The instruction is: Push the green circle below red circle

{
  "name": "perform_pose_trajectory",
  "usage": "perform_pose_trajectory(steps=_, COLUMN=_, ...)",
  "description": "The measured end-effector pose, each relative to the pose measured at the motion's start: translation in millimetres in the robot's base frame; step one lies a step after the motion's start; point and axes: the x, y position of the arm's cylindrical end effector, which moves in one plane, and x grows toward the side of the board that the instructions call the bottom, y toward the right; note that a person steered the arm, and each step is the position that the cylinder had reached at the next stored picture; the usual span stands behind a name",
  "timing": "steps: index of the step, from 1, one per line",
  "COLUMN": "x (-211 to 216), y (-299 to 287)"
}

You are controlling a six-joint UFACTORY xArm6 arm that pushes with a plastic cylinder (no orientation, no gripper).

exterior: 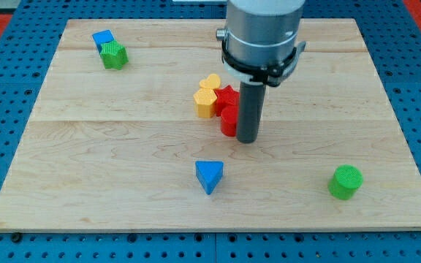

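The green circle (345, 181) is a short green cylinder near the board's lower right. The red circle (229, 121) stands at the board's middle, partly hidden by my rod, just below a red star-shaped block (227, 97). My tip (248, 139) rests on the board touching the red circle's right side. The green circle lies well to the lower right of my tip, apart from it.
Two yellow blocks, a heart (210, 82) and a hexagon-like one (205, 102), touch the red blocks on their left. A blue triangle (209, 175) lies below the cluster. A blue block (102, 39) and a green star (113, 55) sit at upper left. The wooden board (123, 146) has blue pegboard around it.
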Motion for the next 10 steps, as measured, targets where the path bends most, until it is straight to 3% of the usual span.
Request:
perform_pose_trajectory(steps=1, x=-8.4, y=-27.6)
perform_pose_trajectory(steps=2, x=19.6, y=27.0)
perform_pose_trajectory(steps=3, x=49.8, y=143.9)
perform_pose_trajectory(steps=4, x=53.7, y=229.5)
perform_pose_trajectory(steps=5, x=109.6, y=224.2)
perform_pose_trajectory(steps=6, x=123.9, y=176.8)
perform_pose_trajectory(steps=8, x=77.2, y=108.1)
perform_pose_trajectory(steps=10, x=59.9, y=122.6)
